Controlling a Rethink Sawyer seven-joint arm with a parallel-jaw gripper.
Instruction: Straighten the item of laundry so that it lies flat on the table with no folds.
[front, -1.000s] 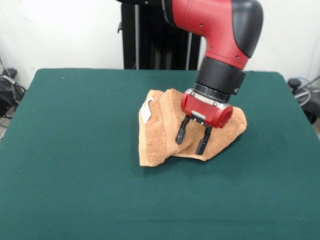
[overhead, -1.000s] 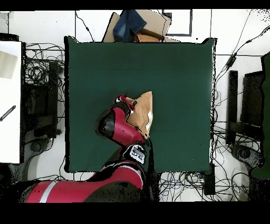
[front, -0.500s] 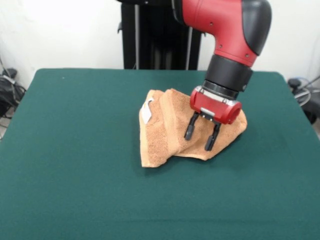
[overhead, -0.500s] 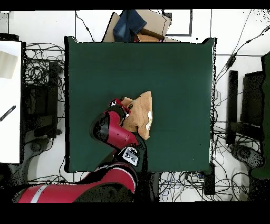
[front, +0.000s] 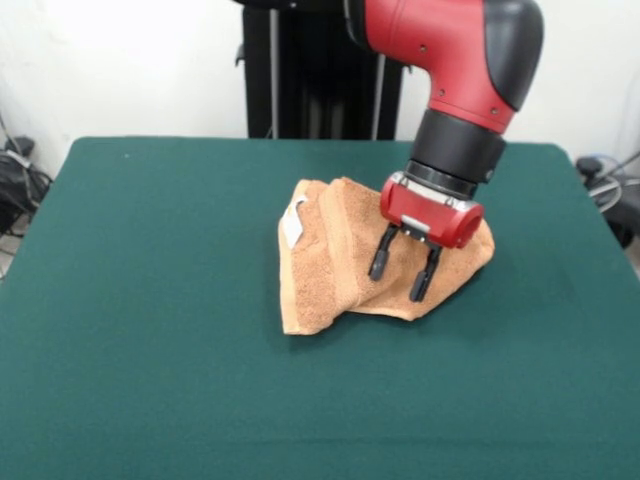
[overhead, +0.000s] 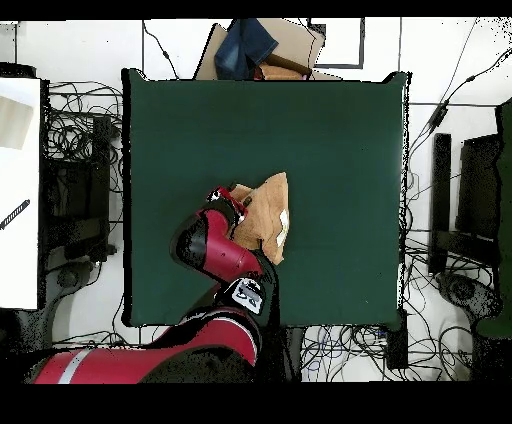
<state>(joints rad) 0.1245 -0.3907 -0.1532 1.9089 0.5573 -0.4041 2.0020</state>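
The towel (front: 340, 255) lies folded over itself near the middle of the counter (front: 150, 330). The gripper (front: 403, 270) hovers above its folded flap, jaws wide and empty. Next: descend, pinch an edge, pull outward.

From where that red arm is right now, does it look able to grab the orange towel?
Probably yes. The gripper hangs right over the folded towel, jaws open and pointing down at its right part. Nothing else lies on the green table to block the way.
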